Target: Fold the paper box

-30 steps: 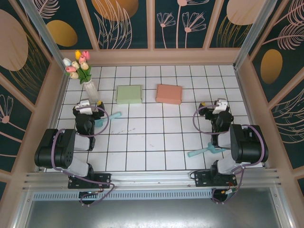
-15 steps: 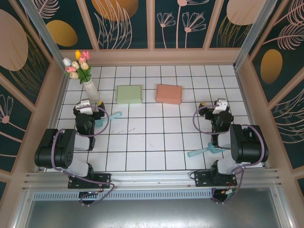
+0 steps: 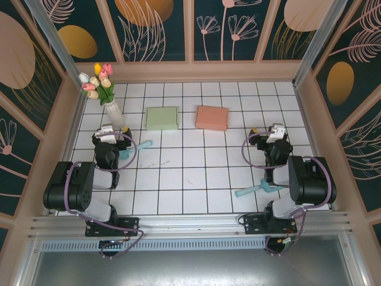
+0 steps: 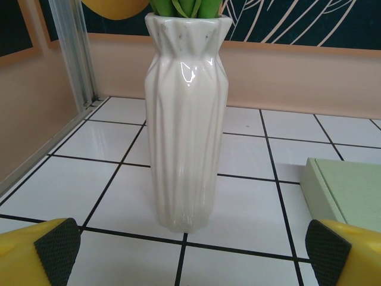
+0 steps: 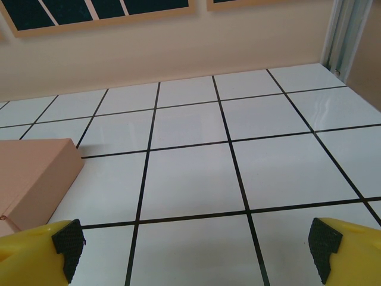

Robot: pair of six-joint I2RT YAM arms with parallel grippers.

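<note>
Two flat paper boxes lie at the back of the tiled table: a pale green box [image 3: 162,118] and a salmon pink box [image 3: 212,117]. My left gripper [image 3: 111,136] rests low at the left, near side of the green box, and stands open. In the left wrist view that gripper [image 4: 190,250] faces a white vase, with the green box's edge [image 4: 348,190] at the right. My right gripper [image 3: 274,134] rests low at the right, also open. The right wrist view has that gripper [image 5: 196,247] over bare tiles, with the pink box's corner [image 5: 33,176] at the left.
A white vase [image 3: 114,114] of tulips stands just beyond the left gripper, and it looms close [image 4: 186,119] in the left wrist view. A teal tool [image 3: 134,148] lies by the left arm, another teal tool [image 3: 256,189] by the right arm. Peach walls [image 3: 202,71] fence the table.
</note>
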